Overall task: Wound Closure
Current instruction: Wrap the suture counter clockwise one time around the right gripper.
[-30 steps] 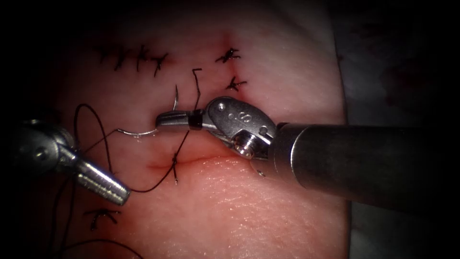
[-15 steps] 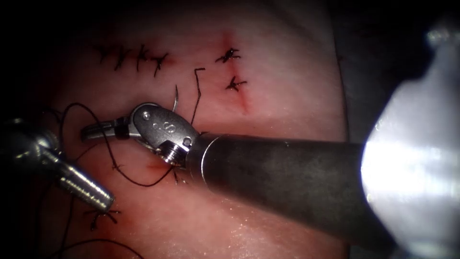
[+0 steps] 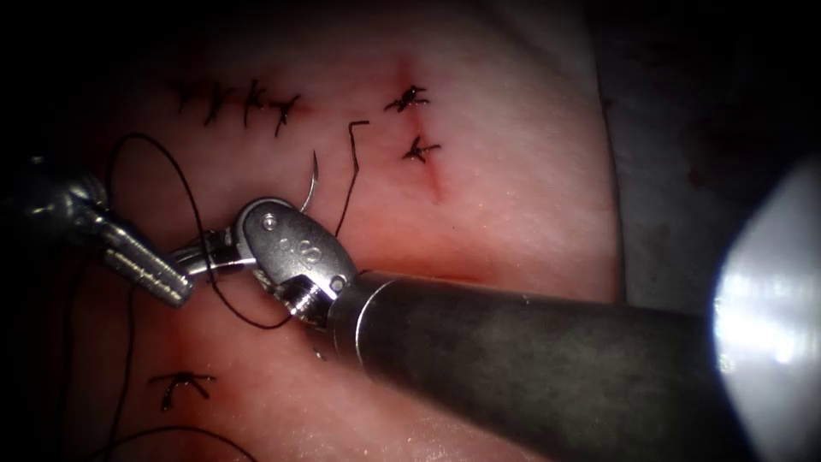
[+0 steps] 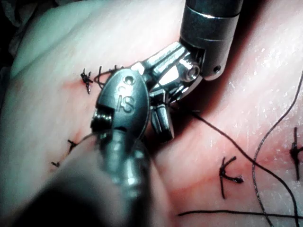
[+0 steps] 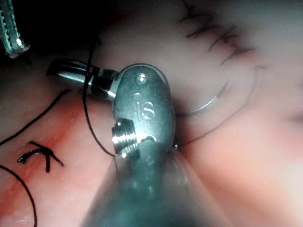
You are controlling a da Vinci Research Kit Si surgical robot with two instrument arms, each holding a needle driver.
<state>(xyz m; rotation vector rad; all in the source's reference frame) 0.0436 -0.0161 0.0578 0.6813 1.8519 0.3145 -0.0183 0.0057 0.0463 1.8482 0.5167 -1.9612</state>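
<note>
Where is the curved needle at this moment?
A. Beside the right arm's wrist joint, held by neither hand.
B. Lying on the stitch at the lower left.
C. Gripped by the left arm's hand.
A: the needle curves up from behind the wrist joint, while the tips of the right hand and the left hand sit farther left, by the thread.

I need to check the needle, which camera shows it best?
The endoscope view: the needle curves up clear of the right hand, its tip free above the tissue. The right wrist view shows its arc partly behind that tool.
</note>
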